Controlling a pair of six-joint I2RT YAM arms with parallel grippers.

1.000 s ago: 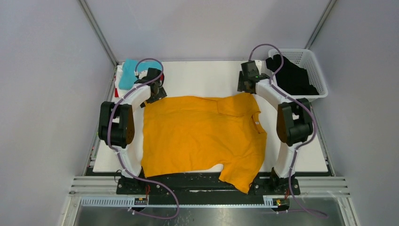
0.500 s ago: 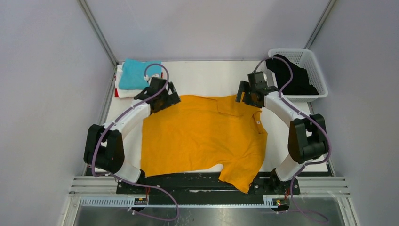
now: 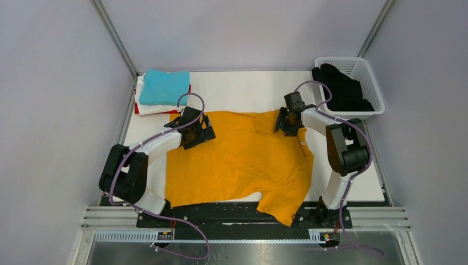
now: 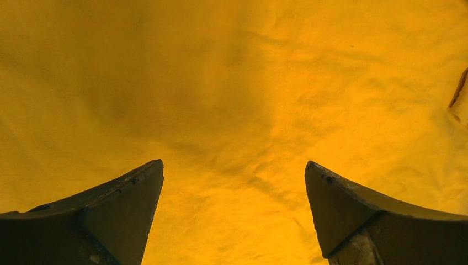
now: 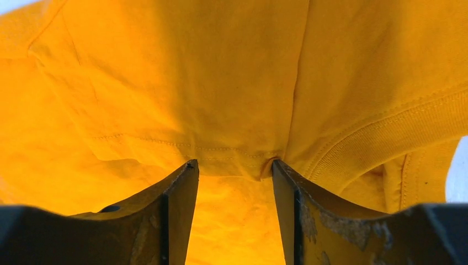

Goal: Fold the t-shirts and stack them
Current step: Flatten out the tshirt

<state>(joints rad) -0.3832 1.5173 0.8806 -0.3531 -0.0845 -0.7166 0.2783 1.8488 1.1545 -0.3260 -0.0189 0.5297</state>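
A mustard-orange t-shirt (image 3: pixel 243 160) lies spread flat on the white table (image 3: pixel 243 91), its near sleeve hanging over the front edge. My left gripper (image 3: pixel 203 131) is open low over the shirt's far-left part; the left wrist view shows only orange cloth (image 4: pixel 232 83) between its spread fingers (image 4: pixel 234 168). My right gripper (image 3: pixel 280 124) is closing at the far sleeve, which is folded over beside the collar. In the right wrist view its tips (image 5: pixel 234 165) meet a stitched hem, next to the ribbed collar (image 5: pixel 386 132). A folded turquoise shirt (image 3: pixel 164 87) tops a white one (image 3: pixel 144 105) and a red one (image 3: pixel 136 109).
A white lattice basket (image 3: pixel 371 77) with black cloth (image 3: pixel 342 91) in it stands at the far right corner. The folded stack sits at the far left corner. Grey walls close in on both sides and the back.
Both arms have come in from the far corners onto the shirt: the left from beside the folded stack toward the right, the right from beside the basket toward the collar. The shirt has not shifted.
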